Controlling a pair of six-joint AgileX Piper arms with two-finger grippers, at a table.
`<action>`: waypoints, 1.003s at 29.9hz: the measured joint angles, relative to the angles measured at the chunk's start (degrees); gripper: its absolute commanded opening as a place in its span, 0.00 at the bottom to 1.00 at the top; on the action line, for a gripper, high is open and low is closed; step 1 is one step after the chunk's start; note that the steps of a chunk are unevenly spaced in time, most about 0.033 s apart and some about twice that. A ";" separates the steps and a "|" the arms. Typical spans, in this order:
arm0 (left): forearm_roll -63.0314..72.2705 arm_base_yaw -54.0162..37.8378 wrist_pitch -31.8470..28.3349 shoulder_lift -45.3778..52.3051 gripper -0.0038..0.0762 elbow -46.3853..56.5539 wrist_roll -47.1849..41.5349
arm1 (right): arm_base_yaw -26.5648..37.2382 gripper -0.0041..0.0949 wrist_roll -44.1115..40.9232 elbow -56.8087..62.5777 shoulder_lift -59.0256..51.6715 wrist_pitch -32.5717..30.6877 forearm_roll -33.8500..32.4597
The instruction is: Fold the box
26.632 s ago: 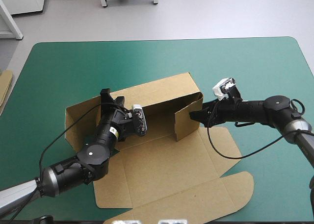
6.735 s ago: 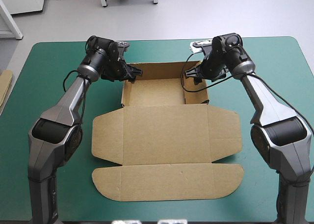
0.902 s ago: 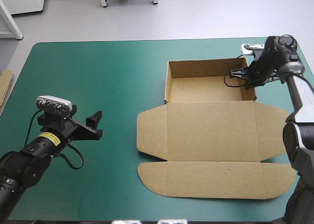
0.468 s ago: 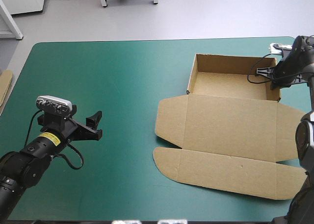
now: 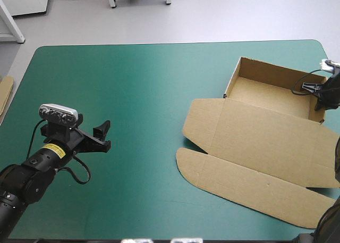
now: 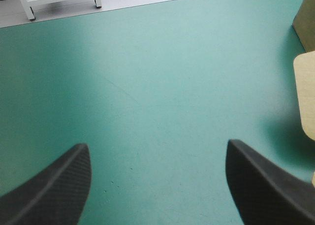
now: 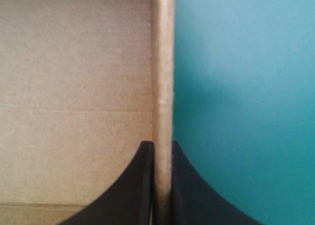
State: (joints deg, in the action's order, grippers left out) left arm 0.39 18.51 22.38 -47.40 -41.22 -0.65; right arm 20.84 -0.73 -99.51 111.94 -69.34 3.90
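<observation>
- High view: the table with its teal-green cover fills most of the picture, and the left and middle parts of it lie bare.
- The brown box sits on the right side of the table, turned askew to the edges. It is an open tray near the far right corner with raised walls. Its lid lies flat toward the near edge and runs out of the picture on the right.
- The left gripper hangs over bare cover near the near left corner, well apart from the box. In the left wrist view its black fingers stand wide apart with nothing between them, and an edge of the box shows off to one side.
- The right gripper is at the tray's right wall. In the right wrist view it is clamped on that wall, with one finger inside the tray and one outside.
- A strip of board shows at the table's left edge.
</observation>
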 measured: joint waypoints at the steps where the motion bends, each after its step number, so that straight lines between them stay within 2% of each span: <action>1: 0.00 0.00 0.00 0.00 0.73 0.00 0.00 | 0.26 0.03 0.00 0.59 -0.13 0.42 0.27; 9: 0.00 0.00 -0.05 0.00 0.68 0.00 0.00 | 0.59 0.03 0.05 1.98 -0.92 1.97 0.74; 11: 0.00 0.00 -0.11 0.00 0.67 0.00 0.00 | 0.59 0.08 0.39 2.09 -0.92 2.01 0.82; 12: 0.00 0.00 -0.11 0.00 0.66 0.00 0.00 | 0.59 0.12 0.73 2.09 -0.92 2.11 1.04; 14: 0.00 0.00 -0.16 0.00 0.66 0.00 0.00 | 0.61 0.27 1.39 2.15 -0.94 2.30 1.37; 18: 0.00 0.00 -0.16 0.00 0.66 0.00 0.00 | 0.61 0.64 2.28 2.34 -0.80 3.26 2.29; 21: 0.00 0.00 -0.16 0.00 0.66 0.00 0.00 | 0.61 0.78 2.38 2.34 -0.68 3.44 2.83; 30: 0.00 0.00 -0.16 0.00 0.66 0.00 0.00 | 0.61 0.79 2.56 0.25 -1.14 0.51 6.26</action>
State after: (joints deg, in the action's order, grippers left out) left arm 0.39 18.51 22.22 -47.40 -41.22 -0.65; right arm 21.45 1.83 -99.26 110.80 -68.83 10.15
